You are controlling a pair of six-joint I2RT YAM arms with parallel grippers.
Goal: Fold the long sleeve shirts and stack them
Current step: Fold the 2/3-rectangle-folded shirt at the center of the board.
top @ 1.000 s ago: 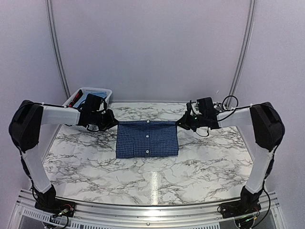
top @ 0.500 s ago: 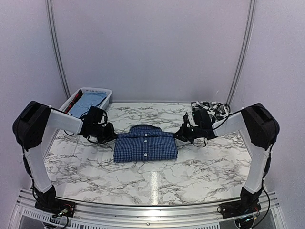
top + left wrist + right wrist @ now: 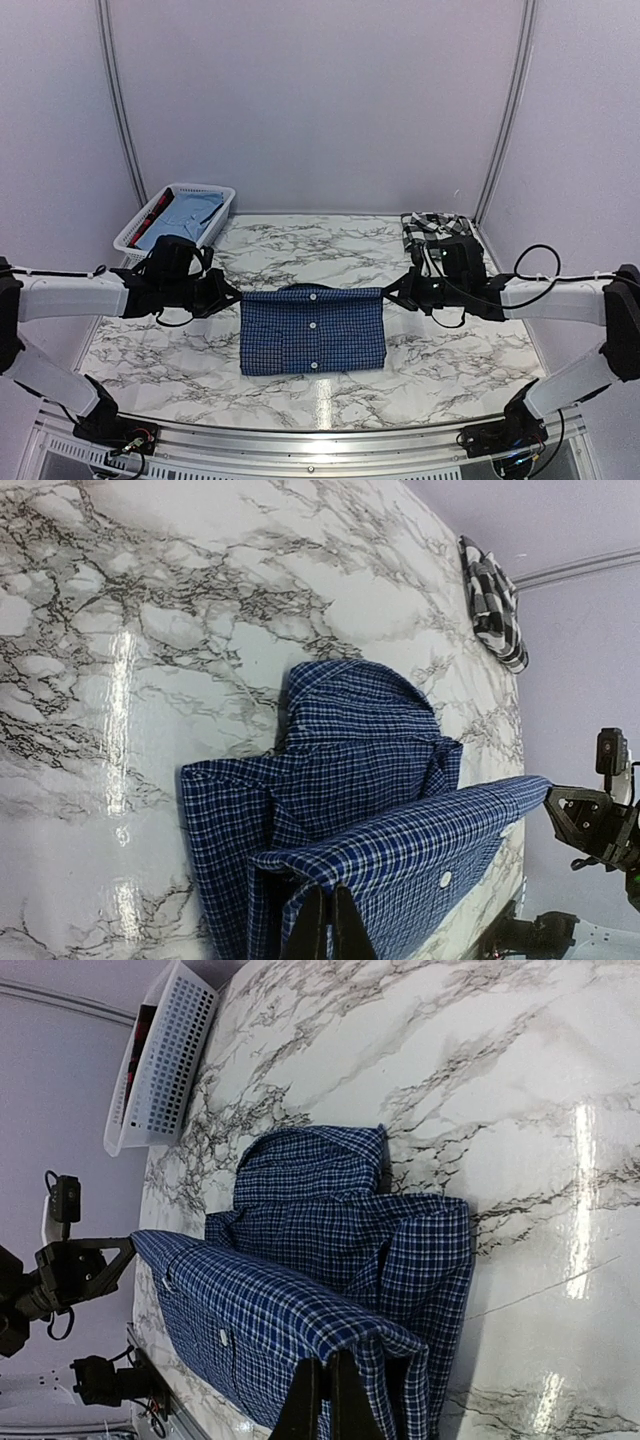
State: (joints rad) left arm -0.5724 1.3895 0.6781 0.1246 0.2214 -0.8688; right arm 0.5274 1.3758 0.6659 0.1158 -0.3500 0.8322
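The dark blue checked shirt [image 3: 312, 330] at the centre of the desk [image 3: 470, 340] is stretched by its raised top edge, clamped at 9 o'clock by closed left fingers [image 3: 312, 935] and at 3 o'clock by closed right fingers [image 3: 303, 1405], presumably so that the fold is laid flat, while the plaid shirt [image 3: 432, 227] lies at 1 o'clock.

Matt cloth on a glossy table [image 3: 450, 350]
Blue checked shirt [image 3: 312, 330] soft woven cloth; table smooth, marble-patterned, reflective; basket [image 3: 165, 1060] white slatted plastic; front rail [image 3: 300, 440] ribbed metal.

Table [image 3: 440, 370] centre blocked by blue shirt [image 3: 312, 330]; plaid shirt [image 3: 432, 228] at far right corner, basket [image 3: 205, 187] at far left corner. Bare marble along far edge between them, near corners too.
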